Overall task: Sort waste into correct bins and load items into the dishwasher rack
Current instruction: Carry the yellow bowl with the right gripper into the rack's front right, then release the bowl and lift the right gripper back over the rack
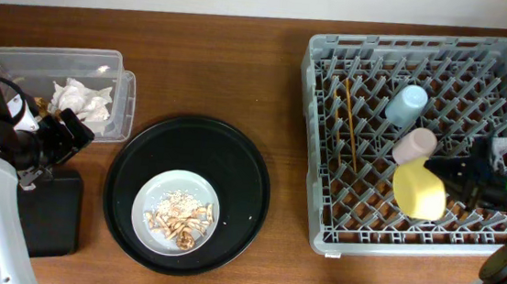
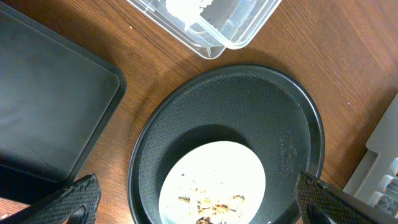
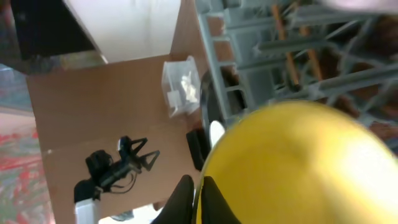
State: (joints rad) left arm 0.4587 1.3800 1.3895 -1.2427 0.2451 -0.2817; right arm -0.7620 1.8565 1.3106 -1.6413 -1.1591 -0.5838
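The grey dishwasher rack (image 1: 326, 148) holds a light-blue cup (image 1: 406, 105), a pink cup (image 1: 414, 145) and wooden chopsticks (image 1: 352, 123). My right gripper (image 1: 437, 169) is shut on the rim of the yellow bowl (image 1: 419, 191), held tilted over the rack's front right; the bowl (image 3: 292, 168) fills the right wrist view with the jaws (image 3: 198, 200) pinching its edge. The grey-white plate (image 1: 161, 194) with beige crumbs (image 1: 180, 218) sits on the round black tray. My left gripper (image 1: 56, 139) is open and empty; in the left wrist view (image 2: 202, 211) the plate (image 2: 211, 165) is in sight.
The clear box (image 1: 118, 61) at the back left holds crumpled white tissues (image 1: 80, 99). The shallow black tray (image 1: 49, 212) lies in front of it, under my left arm. The round black tray (image 1: 241, 173) is between the bins and the rack.
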